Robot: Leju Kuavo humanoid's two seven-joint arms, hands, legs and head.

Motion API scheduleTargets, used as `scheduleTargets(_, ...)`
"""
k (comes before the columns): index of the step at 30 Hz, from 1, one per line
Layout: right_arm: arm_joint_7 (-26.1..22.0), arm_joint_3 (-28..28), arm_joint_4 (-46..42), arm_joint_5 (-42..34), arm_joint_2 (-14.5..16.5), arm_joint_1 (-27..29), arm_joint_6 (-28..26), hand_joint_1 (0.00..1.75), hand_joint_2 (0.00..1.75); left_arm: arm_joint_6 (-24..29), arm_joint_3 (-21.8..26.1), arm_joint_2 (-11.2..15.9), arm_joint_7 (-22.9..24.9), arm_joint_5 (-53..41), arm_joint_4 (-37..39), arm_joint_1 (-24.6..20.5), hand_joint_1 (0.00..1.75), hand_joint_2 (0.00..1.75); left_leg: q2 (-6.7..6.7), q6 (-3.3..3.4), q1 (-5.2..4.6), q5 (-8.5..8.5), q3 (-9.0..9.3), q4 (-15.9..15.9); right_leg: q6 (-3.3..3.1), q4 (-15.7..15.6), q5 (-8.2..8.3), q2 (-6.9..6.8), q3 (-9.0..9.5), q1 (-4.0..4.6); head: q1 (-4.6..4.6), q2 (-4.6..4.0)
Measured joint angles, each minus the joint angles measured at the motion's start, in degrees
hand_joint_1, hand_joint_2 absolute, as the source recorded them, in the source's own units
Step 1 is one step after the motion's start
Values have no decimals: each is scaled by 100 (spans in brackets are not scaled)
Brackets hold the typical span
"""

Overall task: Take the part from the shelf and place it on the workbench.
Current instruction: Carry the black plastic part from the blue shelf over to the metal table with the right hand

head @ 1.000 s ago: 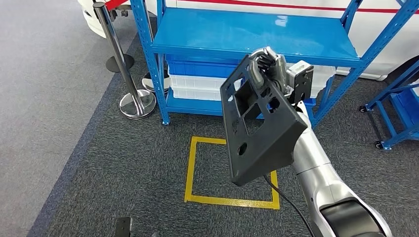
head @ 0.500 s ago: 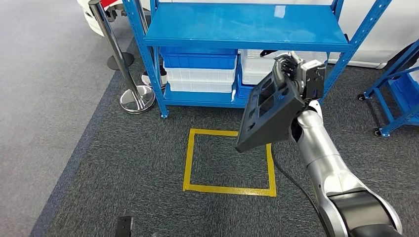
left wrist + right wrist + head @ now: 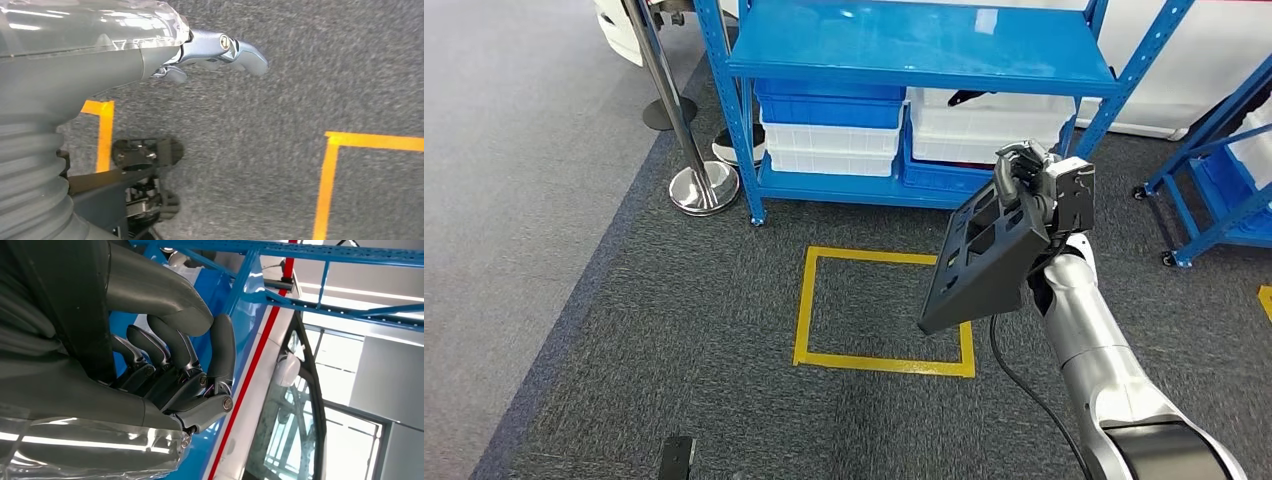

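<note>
Gripping the black part (image 3: pixel 984 262), right hand (image 3: pixel 1021 180); fingers (image 3: pixel 165 347) curled

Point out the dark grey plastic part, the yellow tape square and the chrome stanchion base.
Dark grey plastic part (image 3: pixel 986 268), head view, flat face.
Yellow tape square (image 3: pixel 801 307), head view, left strip.
Chrome stanchion base (image 3: pixel 705 190), head view, domed foot.

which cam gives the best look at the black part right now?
Head view: the black part shows whole, a tilted plate with cutouts, held at its upper edge by the right hand. The right wrist view shows just a dark edge of it behind the curled fingers. The left wrist view looks at carpet.
</note>
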Motion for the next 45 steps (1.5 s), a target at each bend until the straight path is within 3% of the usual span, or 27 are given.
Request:
scheduleTargets(1,-11,-26,-70,-27,-7,65,19,175,175,-17,0,-1,5,0,0,8,0,175,40,-21,15,41,-88,22,37,74,173,-6,61,-24,1,0)
scheduleTargets(3,-39,-89,-236,-83,-13,209,43,175,175,-61,0,-1,16,-2,0,25,0,175,138,-80,51,111,-253,103,119,-358,521,-109,456,-72,1,0)
scheduleTargets(4,-53,-126,-333,-110,-11,267,51,175,175,-82,1,0,17,-3,0,35,0,175,179,-117,59,134,-318,152,151,-754,502,-219,739,-60,6,1)
scheduleTargets(5,-66,-161,-429,-133,-8,319,58,175,175,-104,0,1,14,-5,0,44,0,175,220,-153,53,150,-359,195,117,-1120,392,-316,979,-39,9,1)
scheduleTargets(7,-86,-233,-615,-156,-2,408,82,175,175,-140,-1,1,6,-4,0,67,0,175,316,-222,31,192,-377,229,-26,-1499,179,-381,1184,19,16,1)
scheduleTargets(9,-85,-291,-747,-154,2,490,121,175,175,-172,-1,1,3,5,0,93,0,175,390,-298,43,211,-383,242,-191,-1525,228,-282,1123,27,15,0)
scheduleTargets(11,-62,-314,-831,-142,10,523,169,175,175,-192,-1,2,8,21,2,123,0,175,242,-359,69,-59,-487,501,-315,-1531,325,-182,1039,27,15,0)
scheduleTargets(14,-54,-316,-876,-102,32,536,244,175,175,-210,0,10,22,33,13,172,0,175,-31,-368,64,-794,-835,1622,-405,-1527,465,4,874,60,15,0)
scheduleTargets(15,-66,-316,-875,-82,37,543,257,175,175,-219,1,16,27,33,20,188,0,175,-53,-349,56,-897,-883,1888,-417,-1523,506,77,823,84,15,0)
scheduleTargets(16,-84,-316,-875,-57,41,544,261,175,175,-228,1,22,34,31,27,201,0,175,-64,-317,44,-891,-833,1943,-422,-1520,543,152,777,108,15,0)
scheduleTargets(18,-124,-316,-874,68,43,480,218,175,175,-238,0,28,73,12,36,211,0,175,-168,-190,4,-643,-404,1366,-423,-1516,606,302,712,149,14,0)
scheduleTargets(20,-117,-316,-864,312,44,298,89,175,175,-211,-1,46,155,-10,40,209,0,175,-440,-45,-25,-452,84,584,-396,-1511,658,428,662,153,15,0)
scheduleTargets(22,-22,-312,-837,653,38,43,-102,175,175,-161,-1,57,246,-8,52,220,0,175,-565,-11,-52,-411,255,266,-325,-1514,714,542,618,101,15,0)
scheduleTargets(24,112,-302,-809,1002,6,-202,-251,175,175,-112,-1,51,312,15,67,227,0,175,-441,-25,-53,-339,277,150,-243,-1542,767,636,588,70,13,0)
scheduleTargets(26,203,-285,-764,1248,-48,-427,-327,175,175,-66,2,52,355,48,80,231,0,175,-304,-5,-13,-251,302,4,-185,-1386,634,460,484,88,17,0)
scheduleTargets(28,246,-255,-684,1407,-71,-609,-394,175,175,-37,4,54,389,68,99,263,0,175,-164,4,5,-198,293,-59,-117,-789,271,155,211,70,23,0)
scheduleTargets(30,274,-223,-592,1560,-69,-679,-465,175,175,-17,5,55,424,90,120,305,0,175,-18,-4,11,-187,263,-50,-36,-160,20,37,-41,11,23,0)
scheduleTargets(31,292,-214,-547,1646,-69,-685,-497,175,175,-2,6,55,442,103,129,317,0,175,52,-11,18,-187,247,-35,-2,-85,33,14,-47,-16,24,0)
scheduleTargets(32,321,-208,-501,1745,-69,-692,-535,175,175,15,7,55,455,114,136,323,0,175,118,-24,29,-192,228,-10,26,-234,143,-11,60,-40,24,0)
scheduleTargets(34,400,-174,-397,2008,-69,-756,-648,175,175,43,10,58,475,122,142,323,0,175,243,-76,43,-223,189,64,58,-989,442,-176,503,-51,24,0)
scheduleTargets(36,496,-112,-262,2296,-68,-865,-777,175,175,53,13,66,482,123,143,321,0,175,351,-150,23,-258,158,141,1,-1517,578,-306,772,-13,23,0)
scheduleTargets(37,547,-83,-180,2430,-70,-919,-829,175,175,54,15,70,483,123,144,321,0,175,397,-184,9,-264,150,157,-47,-1563,563,-309,774,14,23,0)
scheduleTargets(39,649,-22,2,2720,-78,-1011,-934,175,175,44,16,74,482,121,146,322,0,175,485,-245,6,-272,143,169,-139,-1554,602,-182,731,23,22,1)
scheduleTargets(40,680,10,93,2855,-82,-1063,-992,175,175,38,17,75,481,121,148,322,0,175,456,-277,17,-317,128,207,-181,-1562,622,-127,717,17,21,1)
scheduleTargets(42,708,80,252,3031,-82,-1193,-1098,175,175,32,18,76,479,122,151,326,0,175,234,-320,45,-590,-31,582,-268,-1582,667,-31,688,-3,21,1)
scheduleTargets(43,706,113,325,3077,-80,-1259,-1154,175,175,34,19,77,478,124,155,335,0,175,91,-327,54,-794,-177,936,-297,-1581,680,17,669,4,21,0)
scheduleTargets(45,699,175,473,3174,-75,-1354,-1298,175,175,41,21,77,476,128,171,370,0,175,-38,-321,55,-1113,-500,1696,-329,-1575,701,141,636,30,21,0)
